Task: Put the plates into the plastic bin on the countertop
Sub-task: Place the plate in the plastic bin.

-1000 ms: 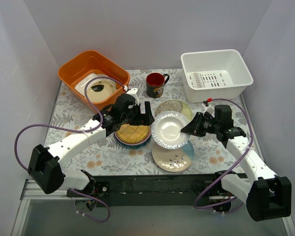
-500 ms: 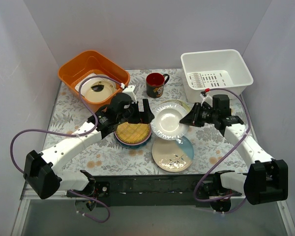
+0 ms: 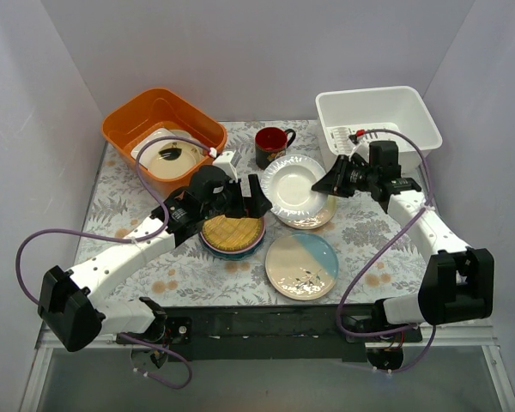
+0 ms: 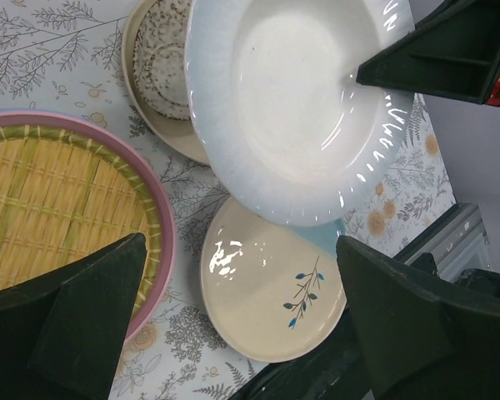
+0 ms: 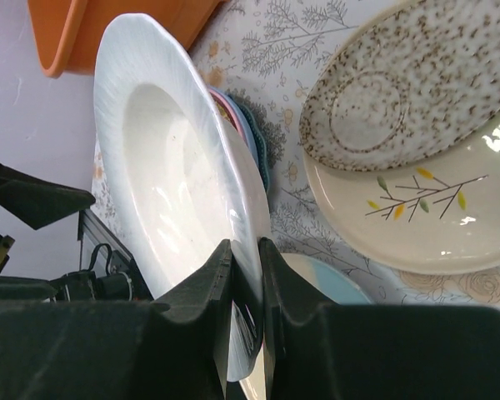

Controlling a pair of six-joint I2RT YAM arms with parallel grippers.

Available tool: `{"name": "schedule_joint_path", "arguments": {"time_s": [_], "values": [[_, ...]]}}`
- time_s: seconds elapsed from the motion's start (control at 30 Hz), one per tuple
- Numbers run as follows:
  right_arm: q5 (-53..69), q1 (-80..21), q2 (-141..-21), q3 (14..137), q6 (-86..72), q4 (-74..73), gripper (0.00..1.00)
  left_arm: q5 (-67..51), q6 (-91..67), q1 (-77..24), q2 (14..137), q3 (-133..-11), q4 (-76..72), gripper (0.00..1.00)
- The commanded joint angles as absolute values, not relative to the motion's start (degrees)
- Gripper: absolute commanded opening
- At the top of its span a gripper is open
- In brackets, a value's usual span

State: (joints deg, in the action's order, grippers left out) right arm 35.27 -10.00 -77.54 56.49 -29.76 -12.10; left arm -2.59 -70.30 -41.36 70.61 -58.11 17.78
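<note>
My right gripper [image 3: 330, 182] is shut on the right rim of a white plate [image 3: 293, 183] and holds it tilted in the air, between the mug and the white plastic bin [image 3: 416, 116]. In the right wrist view the fingers [image 5: 246, 258] pinch that plate's [image 5: 167, 167] rim. My left gripper [image 3: 256, 204] is open and empty beside the yellow woven plate [image 3: 232, 232], which lies on a pink and blue stack. A cream and teal plate [image 3: 302, 264] lies at the front. A speckled plate [image 5: 400, 92] lies on a cream plate [image 5: 450, 225] under the held plate.
An orange tub [image 3: 161, 129] with white dishes stands at the back left. A dark red-rimmed mug [image 3: 272, 148] stands at the back middle. The bin's floor shows only its slots. The leaf-printed cloth [image 3: 146, 257] covers the countertop.
My right gripper has carried the white plate up and back towards the bin, uncovering the cream and teal plate. My left arm has risen a little.
</note>
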Motion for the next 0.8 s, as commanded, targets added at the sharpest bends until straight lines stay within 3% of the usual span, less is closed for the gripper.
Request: {"name": "schedule_joint_path", "arguments": {"time_s": [0.0,0.77], "values": [[38.32,-8.70,-79.27,63.62,-29.18,-8.35,0.01,-4.92,-71.02,-41.22,68.29,-56.78,15.73,0.98],[42.01,2.46,-97.20,87.71,-32.87,-12.48,0.01,-9.05,-69.70,-41.13,74.97,-60.73,13.97,0.98]]}}
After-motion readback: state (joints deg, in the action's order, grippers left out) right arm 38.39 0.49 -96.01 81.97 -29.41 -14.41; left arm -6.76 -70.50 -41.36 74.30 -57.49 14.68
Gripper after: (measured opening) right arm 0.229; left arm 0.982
